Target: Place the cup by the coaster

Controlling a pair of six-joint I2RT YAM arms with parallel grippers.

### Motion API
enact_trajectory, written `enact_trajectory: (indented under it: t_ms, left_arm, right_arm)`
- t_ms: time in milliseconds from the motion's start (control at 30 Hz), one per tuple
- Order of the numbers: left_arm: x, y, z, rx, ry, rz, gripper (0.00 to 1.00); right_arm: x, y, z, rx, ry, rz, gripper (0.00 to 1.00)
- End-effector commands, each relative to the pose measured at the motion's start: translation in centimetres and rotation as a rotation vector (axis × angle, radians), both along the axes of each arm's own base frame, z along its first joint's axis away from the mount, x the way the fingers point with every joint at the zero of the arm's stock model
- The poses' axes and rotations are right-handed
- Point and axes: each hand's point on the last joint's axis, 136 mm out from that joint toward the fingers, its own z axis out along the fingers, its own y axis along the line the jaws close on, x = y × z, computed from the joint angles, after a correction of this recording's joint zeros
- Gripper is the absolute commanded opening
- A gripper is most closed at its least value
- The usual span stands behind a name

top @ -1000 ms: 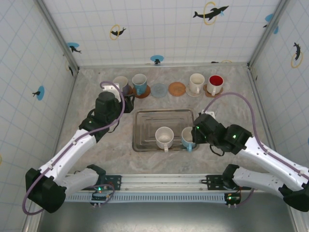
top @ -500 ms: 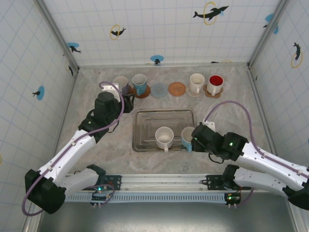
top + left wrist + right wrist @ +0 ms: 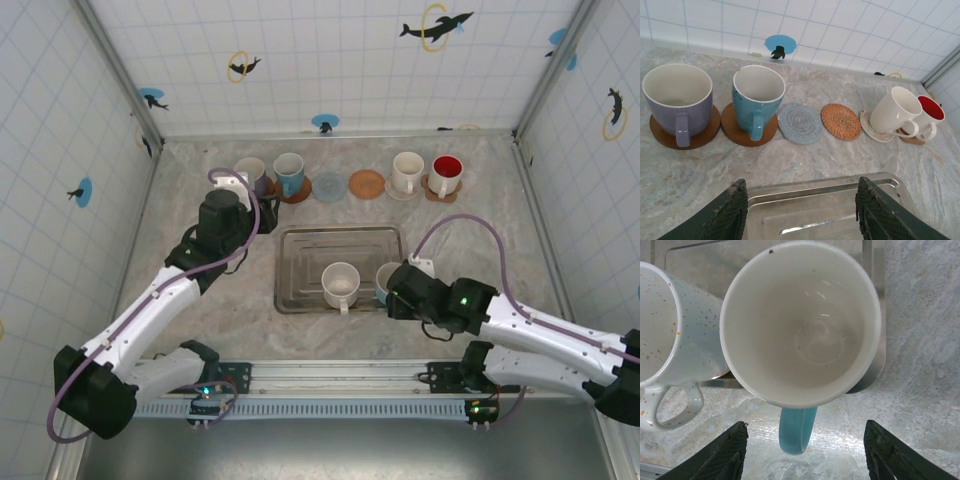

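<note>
Right wrist view: the empty blue cup (image 3: 805, 325) stands at the tray (image 3: 875, 260) corner, beside an empty speckled cup (image 3: 670, 325). The right gripper (image 3: 805, 432) and the left gripper (image 3: 801, 184) both have their fingers apart.

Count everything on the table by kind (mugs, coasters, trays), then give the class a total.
Mugs: 6 – purple mug, teal mug, white mug, red-lined mug, speckled mug, blue-handled mug
Coasters: 6 – brown coasters, patterned coaster, grey woven coaster, rattan coaster
Metal tray: 1
Total: 13
</note>
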Motion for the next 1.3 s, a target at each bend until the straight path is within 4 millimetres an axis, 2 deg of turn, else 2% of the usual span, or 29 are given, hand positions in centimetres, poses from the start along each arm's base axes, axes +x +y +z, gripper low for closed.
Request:
enact_trajectory:
  t_ms: [0,467,700,967,1267]
  left_arm:
    - [0.3,-0.3,0.0,0.007,-0.014,-0.015,0.58]
    - [0.7,-0.8,-0.5,0.014,0.003,-0.027,0.57]
    - [0.7,-0.8,-0.6,0.017,0.005,-0.026,0.57]
    - [0.8,-0.9,-0.8,0.021,0.011,-0.028,0.57]
    - [1.0,-0.9,-0.9,0.024,0.015,-0.029,0.57]
  right_arm:
    - [0.0,0.7,-0.9,0.027,0.007,-0.013,0.64]
    - [0.3,1.7,-3.3,-0.038,0.04,0.014,0.64]
    - [0.5,1.8,-4.0,-0.078,0.045,0.028,0.6]
    - [1.0,1.1,-4.4,-0.104,0.023,0.001,0.48]
    - [1.2,0.8,-4.8,-0.106,0.025,-0.014,0.3]
